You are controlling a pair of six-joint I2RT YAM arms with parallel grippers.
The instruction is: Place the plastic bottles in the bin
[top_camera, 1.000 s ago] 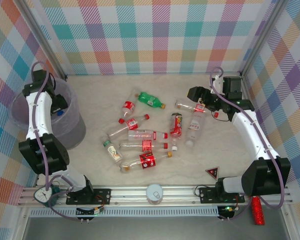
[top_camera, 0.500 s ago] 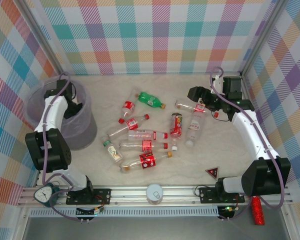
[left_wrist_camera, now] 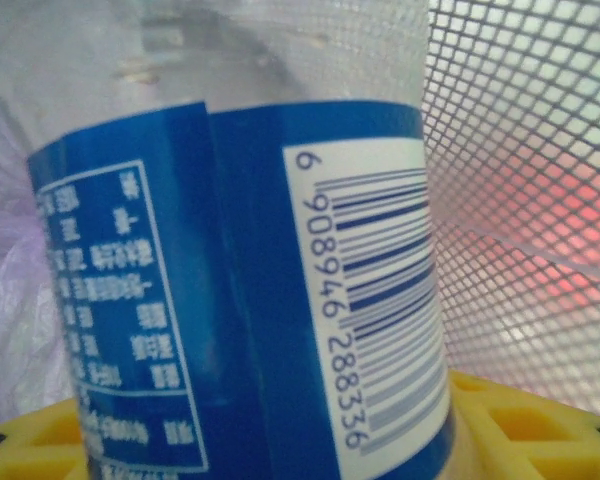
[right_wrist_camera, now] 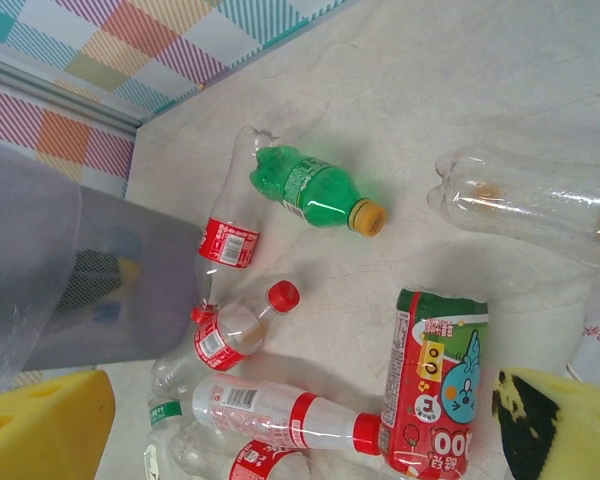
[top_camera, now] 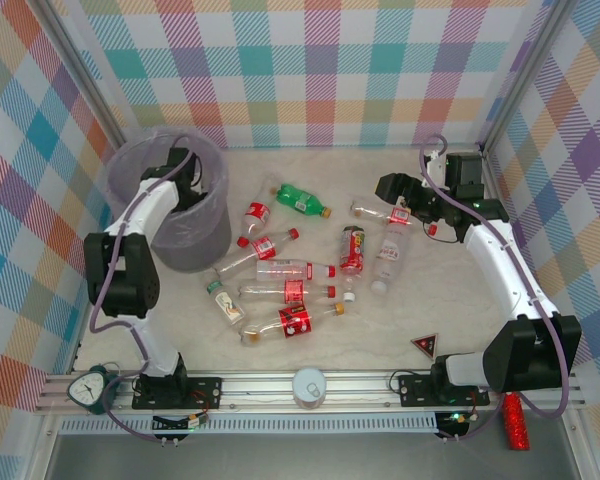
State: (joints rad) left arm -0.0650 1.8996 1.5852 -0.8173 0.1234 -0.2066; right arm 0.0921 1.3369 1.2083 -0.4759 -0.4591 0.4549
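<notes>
The left gripper [top_camera: 185, 180] reaches down inside the bin [top_camera: 208, 240], its jaws part-way closed and clamped on a blue-labelled bottle [left_wrist_camera: 250, 290]. In the left wrist view this bottle stands between the yellow fingers [left_wrist_camera: 525, 425], with the bin's mesh wall just behind it at 3 o'clock. The right gripper [top_camera: 393, 190] hangs at 2 o'clock over the table [top_camera: 180, 320], jaws spread wide with nothing between them, above a clear bottle [top_camera: 370, 209]; it does not touch that bottle.

The bin stands at 10 o'clock on the table. The loose plastic bottles lie around the middle: a green bottle [top_camera: 302, 199] at 12 o'clock of the group, a squat red-labelled bottle [top_camera: 352, 248] at 3 o'clock, and a cluster of clear bottles [top_camera: 285, 292] at 7 o'clock.

Against a second ago, the bin has slid from the 9 o'clock edge toward 2 o'clock, nearer the loose bottles, and the left arm has swung along with it, its grip unchanged. The right arm and the loose bottles lie as they did
</notes>
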